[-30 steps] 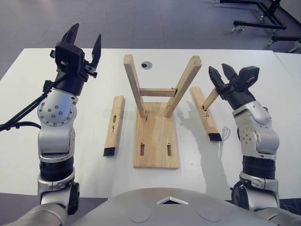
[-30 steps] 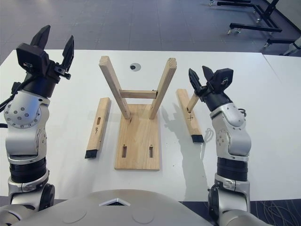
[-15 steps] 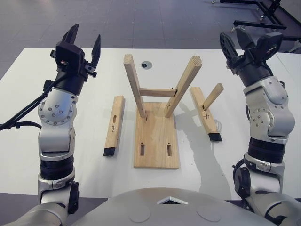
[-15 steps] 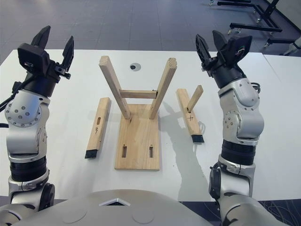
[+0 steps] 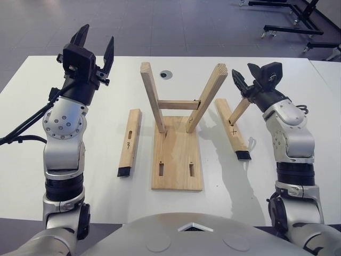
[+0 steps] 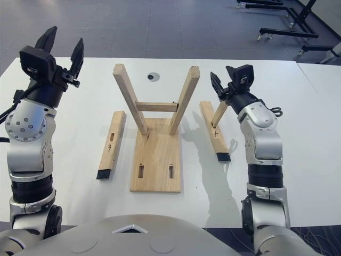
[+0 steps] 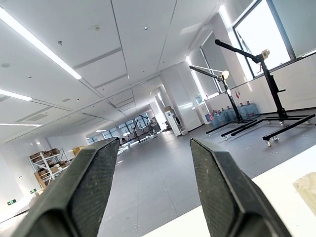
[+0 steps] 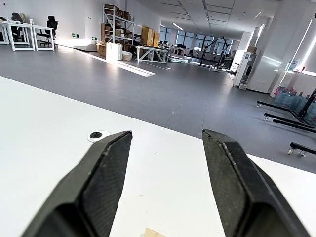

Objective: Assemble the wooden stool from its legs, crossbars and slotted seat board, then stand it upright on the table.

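Head stereo pair looks fwd/down over table, same scene. Wrist cams aim past own fingers into room.

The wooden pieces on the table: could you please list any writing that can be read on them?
"7", handwritten, possibly a 3: on the left loose leg, beside the seat board.
"+", handwritten: on the right loose leg.
Faint marks low on the standing legs: too small to read.

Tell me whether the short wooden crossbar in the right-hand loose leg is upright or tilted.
Tilted: the short wooden crossbar has its lower end in the flat-lying wooden leg and slants up to the right.
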Motion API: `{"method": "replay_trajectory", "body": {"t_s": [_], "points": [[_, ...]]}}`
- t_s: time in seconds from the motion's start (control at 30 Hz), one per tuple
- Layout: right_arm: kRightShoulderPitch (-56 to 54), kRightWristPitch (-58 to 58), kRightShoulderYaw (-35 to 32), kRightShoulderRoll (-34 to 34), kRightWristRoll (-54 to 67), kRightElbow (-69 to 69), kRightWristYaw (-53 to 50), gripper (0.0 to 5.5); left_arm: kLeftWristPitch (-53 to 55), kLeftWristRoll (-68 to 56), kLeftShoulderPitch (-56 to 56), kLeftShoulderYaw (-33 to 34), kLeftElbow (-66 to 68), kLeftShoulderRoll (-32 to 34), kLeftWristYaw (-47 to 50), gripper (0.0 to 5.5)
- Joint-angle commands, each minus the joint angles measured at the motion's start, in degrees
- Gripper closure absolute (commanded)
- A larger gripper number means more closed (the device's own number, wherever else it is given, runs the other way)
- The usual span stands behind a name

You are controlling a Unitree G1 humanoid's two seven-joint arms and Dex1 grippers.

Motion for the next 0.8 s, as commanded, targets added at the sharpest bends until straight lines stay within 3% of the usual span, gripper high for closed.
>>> {"method": "replay_trajectory", "body": {"t_s": [0.03, 0.4, 0.67, 0.8], "points": [[-0.5, 2.1, -0.9, 1.0, 0.6, 1.5, -0.6, 2.89, 0.1, 0.2, -0.4, 0.1, 0.6, 0.3, -0.1, 2.90], [-9.5, 3.0, -6.0, 2.4, 8.3, -7.8, -2.7, 2.89, -0.8, -0.2, -0.9, 0.7, 1.5, 0.6, -0.5, 2.90], [1.4, 2.3, -0.6, -0.1, 1.0, 0.7, 0.5, 2.89, -1.0, -0.3, -1.4, 0.4, 1.9, 0.7, -0.9, 2.90], [0.7, 1.2, 0.7, 1.1, 0.6, 0.0, 1.1, 2.89, -0.9, -0.5, -1.4, 0.4, 1.9, 1.0, -1.1, 2.90]]}}
